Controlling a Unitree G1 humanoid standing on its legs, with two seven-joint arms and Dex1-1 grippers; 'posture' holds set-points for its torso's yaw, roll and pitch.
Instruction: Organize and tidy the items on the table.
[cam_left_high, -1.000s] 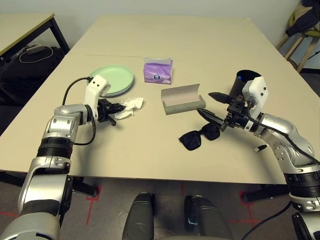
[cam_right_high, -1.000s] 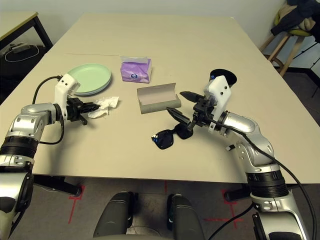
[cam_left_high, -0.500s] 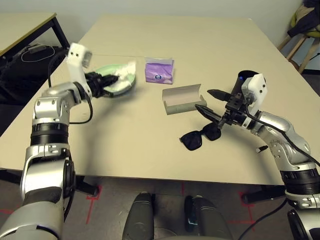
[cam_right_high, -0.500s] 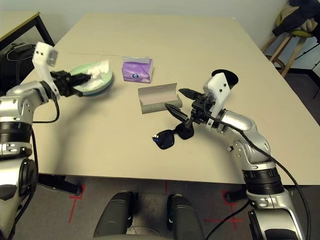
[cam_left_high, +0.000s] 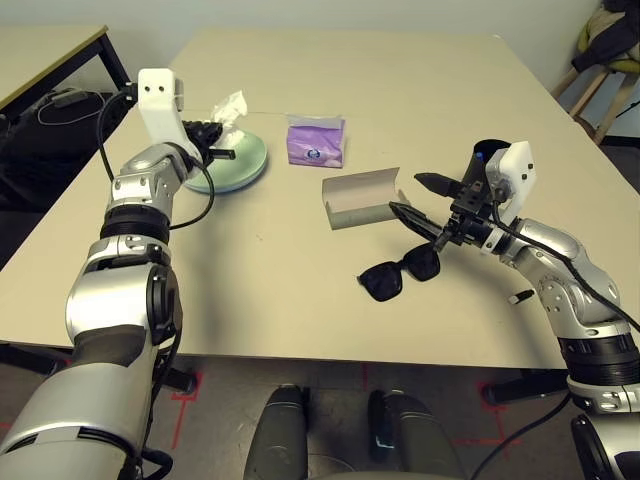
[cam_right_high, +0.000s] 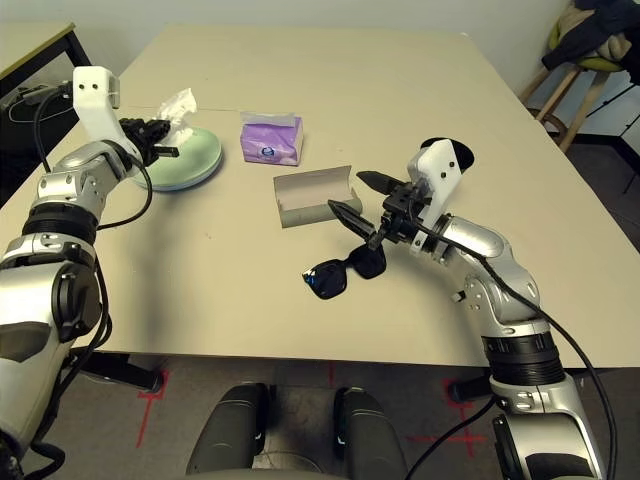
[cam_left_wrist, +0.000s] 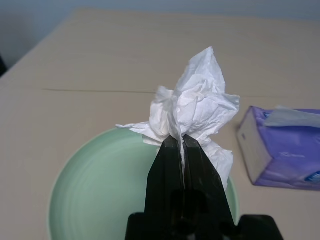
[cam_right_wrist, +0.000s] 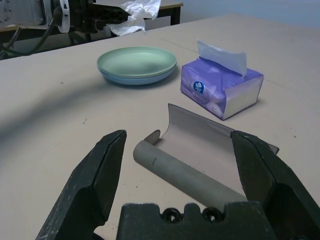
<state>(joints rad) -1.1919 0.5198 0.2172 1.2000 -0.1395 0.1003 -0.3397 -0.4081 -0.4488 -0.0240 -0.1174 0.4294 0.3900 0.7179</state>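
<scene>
my left claw (cam_left_wrist: 181, 142) is pinched tight on the crumpled white tissue (cam_left_wrist: 196, 107), holding it in the air above the pale green plate (cam_left_wrist: 95, 195) on the table (cam_left_high: 300, 300) — my right claw (cam_right_wrist: 180, 170) gapes wide and empty just short of the open grey glasses case (cam_right_wrist: 200, 155).

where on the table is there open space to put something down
Bare top beyond the purple tissue pack and plates, and the near left, between plates and sunglasses. Crowded around the open glasses case, right gripper and black cup.

left gripper (cam_left_wrist: 183, 145) raised — tissue (cam_left_wrist: 196, 107) lifted off table, now above plates (cam_left_wrist: 100, 190)
</scene>
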